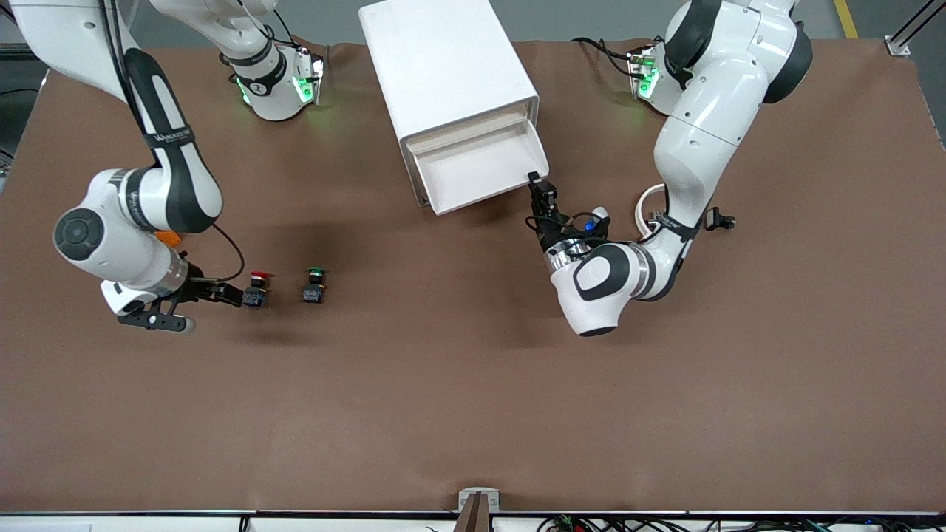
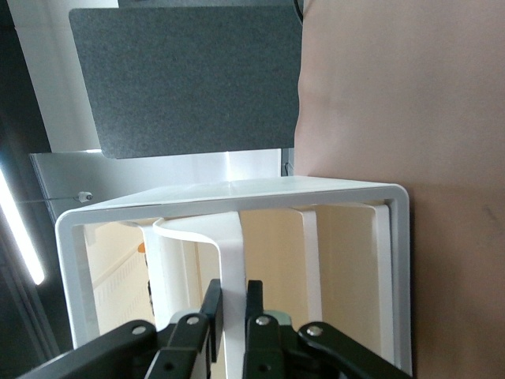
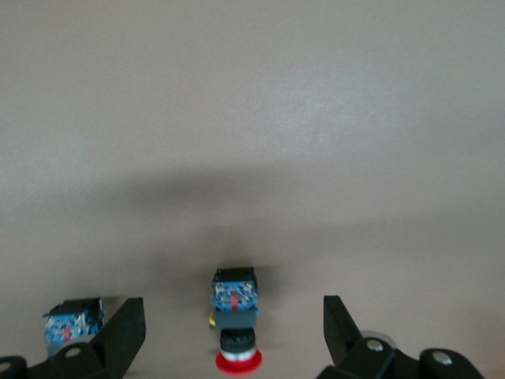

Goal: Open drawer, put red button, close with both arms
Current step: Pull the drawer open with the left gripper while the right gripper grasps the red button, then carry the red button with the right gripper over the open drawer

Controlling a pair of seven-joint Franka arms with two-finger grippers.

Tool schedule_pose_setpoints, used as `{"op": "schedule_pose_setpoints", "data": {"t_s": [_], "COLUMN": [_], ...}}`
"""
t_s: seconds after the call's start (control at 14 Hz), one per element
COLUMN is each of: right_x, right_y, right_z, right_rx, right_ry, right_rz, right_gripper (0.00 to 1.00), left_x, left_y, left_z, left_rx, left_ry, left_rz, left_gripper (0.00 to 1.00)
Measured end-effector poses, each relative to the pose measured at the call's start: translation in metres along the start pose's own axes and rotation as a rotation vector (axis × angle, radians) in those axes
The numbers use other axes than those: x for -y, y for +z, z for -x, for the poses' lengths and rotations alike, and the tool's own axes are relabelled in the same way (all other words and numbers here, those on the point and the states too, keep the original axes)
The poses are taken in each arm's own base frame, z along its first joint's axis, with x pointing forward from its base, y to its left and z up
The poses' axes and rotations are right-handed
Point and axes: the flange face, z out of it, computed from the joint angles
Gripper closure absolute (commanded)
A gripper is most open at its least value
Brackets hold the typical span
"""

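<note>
The drawer [image 1: 480, 166] stands pulled out of the white cabinet [image 1: 443, 59], with nothing in it. My left gripper [image 1: 537, 186] is shut on the corner of the drawer's front at the left arm's end. In the left wrist view the black fingers [image 2: 211, 312] pinch the white drawer front [image 2: 231, 253] between them. The red button [image 1: 258, 287] lies on its side on the brown table, toward the right arm's end. My right gripper [image 1: 233, 295] is well above the table beside it and open. In the right wrist view the red button [image 3: 236, 320] lies between the wide-spread fingers [image 3: 126, 332], untouched.
A like button with a green cap [image 1: 314, 284] lies beside the red one, on the side toward the cabinet's end; its body [image 3: 72, 325] shows past one finger. An orange block [image 1: 169, 237] peeks out from under the right arm. A white loop [image 1: 644, 207] lies by the left arm.
</note>
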Motion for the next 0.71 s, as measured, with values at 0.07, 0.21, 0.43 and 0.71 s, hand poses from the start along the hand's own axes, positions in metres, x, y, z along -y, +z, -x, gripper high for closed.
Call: {"op": "schedule_pose_setpoints", "data": {"t_s": [0.07, 0.21, 0.43, 0.71], "right_x": [0.005, 0.014, 0.015, 0.011], "right_y": [0.013, 0.037, 0.061, 0.083], "right_z": [0.005, 0.017, 0.023, 0.029], "right_rx": [-0.009, -0.008, 0.008, 0.044], "right_ry": [0.012, 0.017, 0.022, 0.029], "right_rz": [-0.001, 0.001, 0.007, 0.018], "right_gripper": [0.0, 0.0, 0.0, 0.0], "left_x": [0.0, 0.0, 0.0, 0.0], "left_y": [-0.003, -0.008, -0.014, -0.023], "left_z": [-0.002, -0.004, -0.008, -0.014], "left_rx": [0.008, 0.019, 0.036, 0.058], "left_ry": [0.0, 0.001, 0.002, 0.003], "left_rz": [0.001, 0.003, 0.007, 0.01], "left_gripper": [0.89, 0.89, 0.87, 0.87]}}
